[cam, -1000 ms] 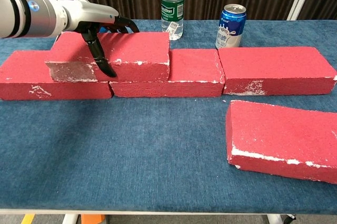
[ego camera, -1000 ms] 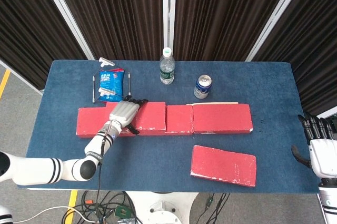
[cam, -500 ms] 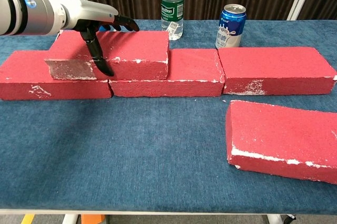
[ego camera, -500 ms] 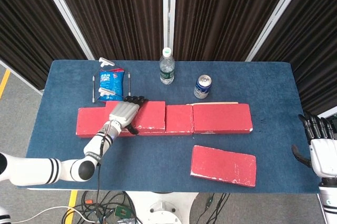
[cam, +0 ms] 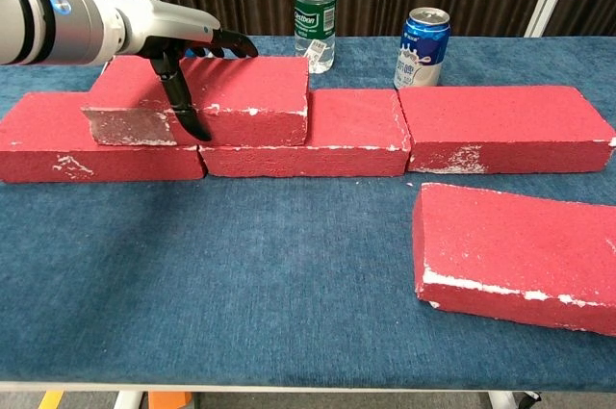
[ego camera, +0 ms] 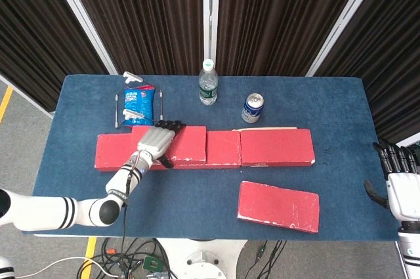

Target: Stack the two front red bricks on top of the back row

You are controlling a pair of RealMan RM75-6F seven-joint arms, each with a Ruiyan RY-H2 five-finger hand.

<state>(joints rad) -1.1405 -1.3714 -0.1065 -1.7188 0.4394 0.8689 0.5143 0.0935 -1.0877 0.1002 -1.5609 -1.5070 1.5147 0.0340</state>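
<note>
A red brick (cam: 241,91) lies on top of the left part of the back row of red bricks (cam: 500,125), which spans the table (ego camera: 197,193) in the head view too (ego camera: 275,148). My left hand (cam: 178,38) straddles this upper brick (ego camera: 187,142), open. Its thumb runs down the front face and its fingers reach over the back edge; the hand also shows in the head view (ego camera: 156,140). Another red brick (cam: 515,241) lies flat at the front right (ego camera: 279,205), apart from the row. My right hand (ego camera: 400,187) hangs open beyond the table's right edge, holding nothing.
A water bottle (cam: 315,5) and a blue can (cam: 423,43) stand just behind the row. A blue snack bag (ego camera: 139,105) with small white items beside it lies at the back left. Dark curtains hang behind the table.
My left hand's fingers have lifted and straightened a little over the upper brick's back edge. The upper brick has shifted very slightly left. The right hand has barely moved.
</note>
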